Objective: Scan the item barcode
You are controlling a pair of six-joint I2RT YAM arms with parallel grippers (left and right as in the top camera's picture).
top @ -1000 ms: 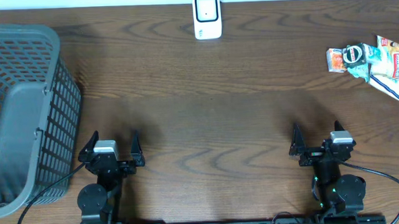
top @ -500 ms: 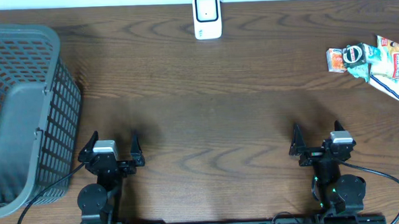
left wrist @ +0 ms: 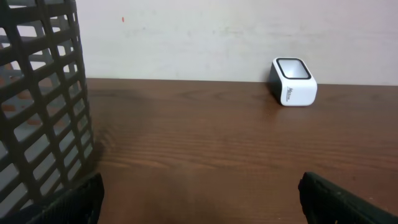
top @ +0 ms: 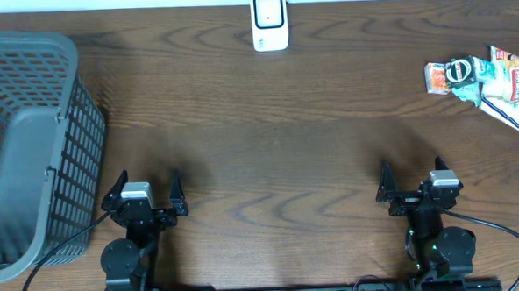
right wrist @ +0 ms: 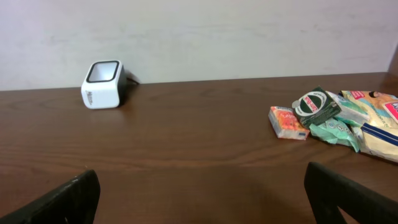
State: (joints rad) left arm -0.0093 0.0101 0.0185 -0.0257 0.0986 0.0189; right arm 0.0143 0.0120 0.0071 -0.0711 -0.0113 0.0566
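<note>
- Overhead: snack packets lay heaped in the tabletop's far right corner.
- Left gripper and right gripper stood wide open, holding nothing.
- Packets looked light, crinkly and slippery; a sealed edge seemed the safest pinch.

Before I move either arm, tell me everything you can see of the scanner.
The scanner is a small white box with rounded corners, plastic by its look, with a dark-framed window on its top face and print on one side. It stands at the far edge of the table, near the middle, close to the pale wall. Something dark behind it may be a cable.
</note>
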